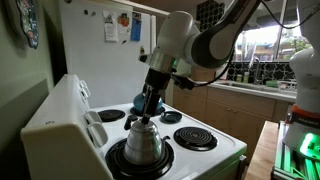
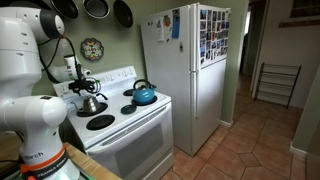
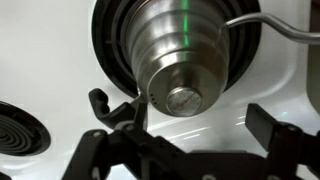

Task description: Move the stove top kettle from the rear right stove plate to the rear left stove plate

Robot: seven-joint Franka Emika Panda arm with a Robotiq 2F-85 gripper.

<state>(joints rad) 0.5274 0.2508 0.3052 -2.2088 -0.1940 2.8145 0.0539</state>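
Note:
The stove top kettle (image 1: 143, 143), small and shiny silver, stands upright on the rear left stove plate (image 1: 162, 160), the wide coil next to the back panel. The kettle (image 2: 90, 102) shows in both exterior views. From the wrist view its lid knob (image 3: 185, 100) lies just ahead of the jaws, and its thin spout points to one side. My gripper (image 1: 147, 113) hangs right above the kettle, open (image 3: 200, 116) and holding nothing. The rear right stove plate (image 1: 110, 117) is a small bare coil.
A teal-blue kettle (image 1: 140, 103) (image 2: 143, 94) stands on the far side of the stove. One more coil is bare. The raised back panel (image 1: 65, 110) borders the rear plates. A white fridge (image 2: 190, 70) stands beside the stove.

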